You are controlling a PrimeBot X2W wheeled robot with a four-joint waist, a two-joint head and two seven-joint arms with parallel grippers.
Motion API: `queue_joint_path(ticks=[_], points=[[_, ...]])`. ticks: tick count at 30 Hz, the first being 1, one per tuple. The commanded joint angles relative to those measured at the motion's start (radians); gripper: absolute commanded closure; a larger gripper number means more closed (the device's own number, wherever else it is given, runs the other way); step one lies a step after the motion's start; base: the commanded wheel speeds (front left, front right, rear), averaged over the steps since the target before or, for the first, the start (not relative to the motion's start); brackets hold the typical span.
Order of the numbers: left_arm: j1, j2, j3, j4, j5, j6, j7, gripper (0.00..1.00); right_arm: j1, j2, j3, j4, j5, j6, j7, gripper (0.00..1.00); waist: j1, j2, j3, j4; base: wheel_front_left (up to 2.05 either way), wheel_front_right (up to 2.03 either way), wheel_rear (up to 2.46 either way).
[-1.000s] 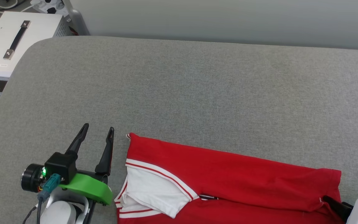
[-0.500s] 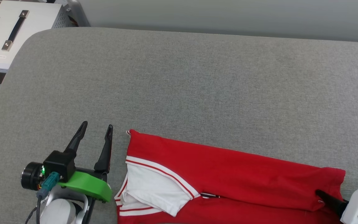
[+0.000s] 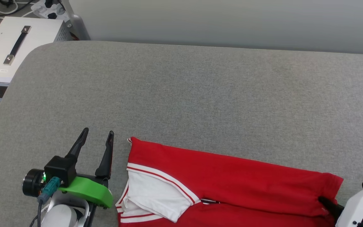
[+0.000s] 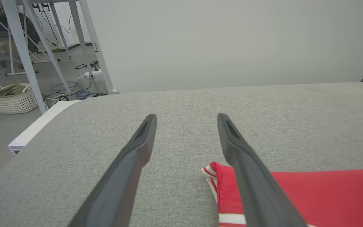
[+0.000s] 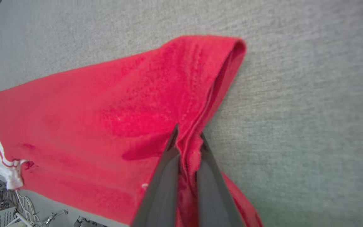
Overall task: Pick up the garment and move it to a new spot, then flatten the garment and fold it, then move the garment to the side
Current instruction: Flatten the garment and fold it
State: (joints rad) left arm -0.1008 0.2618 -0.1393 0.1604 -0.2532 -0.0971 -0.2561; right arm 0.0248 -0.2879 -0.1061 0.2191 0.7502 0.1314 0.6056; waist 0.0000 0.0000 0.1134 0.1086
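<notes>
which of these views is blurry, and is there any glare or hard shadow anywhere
Head view: sharp, soft even light, no glare or hard shadow on the garment. Left wrist view: grey table crisp, the left gripper fingers softer near the lens. Right wrist view: the softest, table weave smeared, red cloth hazy around the right gripper, greenish tint lower right.

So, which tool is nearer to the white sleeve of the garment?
Left. The left tool stands open beside the white sleeve, not touching; the right tool is shut on the far red edge of the garment.
</notes>
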Motion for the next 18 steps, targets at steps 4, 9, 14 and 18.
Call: queue_joint_path(ticks=[4,9,14,18], points=[[0.017,-0.013,0.009,0.006,0.017,-0.010,-0.006,0.00,0.016,-0.065,-0.037,0.021,-0.025,-0.001,-0.044,1.00,0.0000,0.0000,-0.016,-0.007,0.00,0.00,0.00],[0.024,-0.022,0.015,0.010,0.022,-0.016,-0.006,0.00,0.007,-0.119,-0.098,0.048,-0.072,-0.001,-0.076,1.00,0.0000,0.0000,-0.031,-0.010,0.00,0.00,0.00],[0.035,-0.029,0.021,0.013,0.025,-0.021,-0.006,0.00,0.008,-0.141,-0.137,0.049,-0.094,-0.001,-0.074,1.00,0.0000,0.0000,-0.052,-0.011,0.00,0.00,0.00],[0.046,-0.037,0.026,0.014,0.026,-0.024,-0.006,0.00,0.029,-0.126,-0.145,0.019,-0.088,-0.001,-0.062,1.00,0.0000,0.0000,-0.073,-0.009,0.00,0.00,0.00]])
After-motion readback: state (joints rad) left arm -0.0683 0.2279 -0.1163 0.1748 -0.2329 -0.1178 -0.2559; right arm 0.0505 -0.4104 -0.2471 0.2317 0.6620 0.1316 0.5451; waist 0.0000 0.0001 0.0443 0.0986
